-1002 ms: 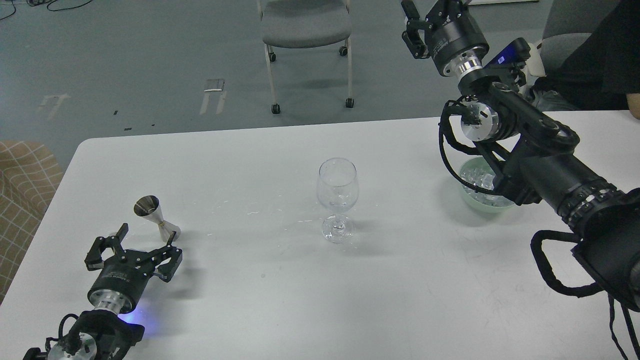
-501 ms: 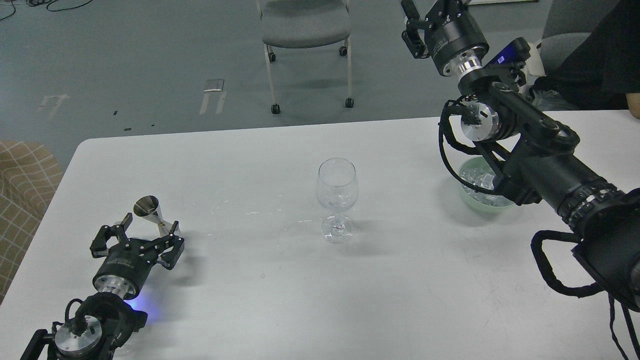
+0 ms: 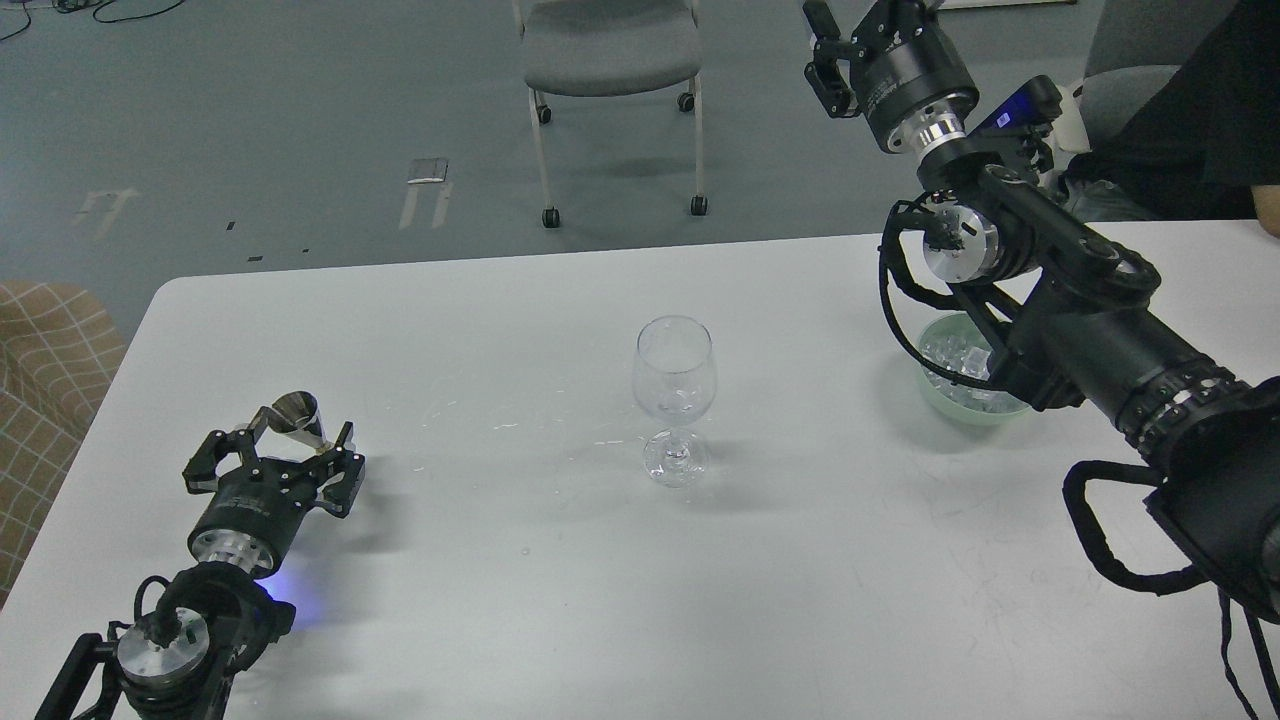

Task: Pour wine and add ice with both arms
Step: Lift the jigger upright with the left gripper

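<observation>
On table [image 3: 520,600] left, L gripper [image 3: 292,440] fingers wide round steel jigger [image 3: 297,415]; R gripper [image 3: 850,40] fingers unclear.

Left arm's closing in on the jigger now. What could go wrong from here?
1. The left gripper has open fingers straddling the small metal jigger; an off-centre close could tip it.
2. The wine glass stands unsupported mid-table, so a careless sweep may topple it.
3. The right arm hides part of the ice bowl.

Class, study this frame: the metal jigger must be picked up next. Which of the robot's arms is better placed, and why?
Left. Its tool is open with fingers on either side of the jigger on the table. The right tool is raised high above the table, over the ice bowl area.
</observation>
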`<state>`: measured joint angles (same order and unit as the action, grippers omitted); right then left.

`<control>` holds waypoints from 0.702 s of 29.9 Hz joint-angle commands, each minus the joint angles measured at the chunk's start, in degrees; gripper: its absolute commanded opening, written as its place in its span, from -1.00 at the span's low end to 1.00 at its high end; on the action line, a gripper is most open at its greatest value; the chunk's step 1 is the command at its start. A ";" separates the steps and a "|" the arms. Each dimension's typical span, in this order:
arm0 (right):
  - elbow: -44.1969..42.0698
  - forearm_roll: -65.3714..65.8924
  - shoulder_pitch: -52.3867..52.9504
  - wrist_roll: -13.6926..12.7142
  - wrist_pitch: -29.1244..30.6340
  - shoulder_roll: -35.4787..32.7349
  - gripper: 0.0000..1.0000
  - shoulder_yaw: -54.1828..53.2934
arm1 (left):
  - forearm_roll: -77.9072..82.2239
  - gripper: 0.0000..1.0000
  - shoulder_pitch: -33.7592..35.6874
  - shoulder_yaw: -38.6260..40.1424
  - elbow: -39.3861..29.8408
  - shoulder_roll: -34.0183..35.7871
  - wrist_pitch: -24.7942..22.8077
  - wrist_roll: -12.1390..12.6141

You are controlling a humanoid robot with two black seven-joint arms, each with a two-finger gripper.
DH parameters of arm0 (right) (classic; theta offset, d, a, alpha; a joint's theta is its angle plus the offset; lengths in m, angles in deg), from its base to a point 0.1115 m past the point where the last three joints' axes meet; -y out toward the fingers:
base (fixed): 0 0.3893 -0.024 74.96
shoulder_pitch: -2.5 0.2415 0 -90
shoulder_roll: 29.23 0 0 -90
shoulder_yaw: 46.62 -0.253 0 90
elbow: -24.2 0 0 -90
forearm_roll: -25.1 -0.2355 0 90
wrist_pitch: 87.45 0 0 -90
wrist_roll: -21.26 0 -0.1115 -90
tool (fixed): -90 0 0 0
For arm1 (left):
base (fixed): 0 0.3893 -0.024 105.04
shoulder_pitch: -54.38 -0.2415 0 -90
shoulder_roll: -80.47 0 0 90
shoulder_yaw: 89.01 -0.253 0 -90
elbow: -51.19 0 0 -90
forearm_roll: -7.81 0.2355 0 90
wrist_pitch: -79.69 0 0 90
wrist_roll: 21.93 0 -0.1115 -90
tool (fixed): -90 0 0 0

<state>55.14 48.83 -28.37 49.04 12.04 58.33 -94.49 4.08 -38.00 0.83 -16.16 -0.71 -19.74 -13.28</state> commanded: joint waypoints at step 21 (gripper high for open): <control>0.18 0.00 0.37 0.00 0.00 0.07 1.00 0.06 | 2.23 -0.33 0.01 -1.85 1.95 -0.38 -7.52 -0.66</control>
<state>55.24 48.83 -27.94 49.04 12.04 58.40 -94.45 6.34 -38.05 -0.90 -15.35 -0.99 -24.96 -14.13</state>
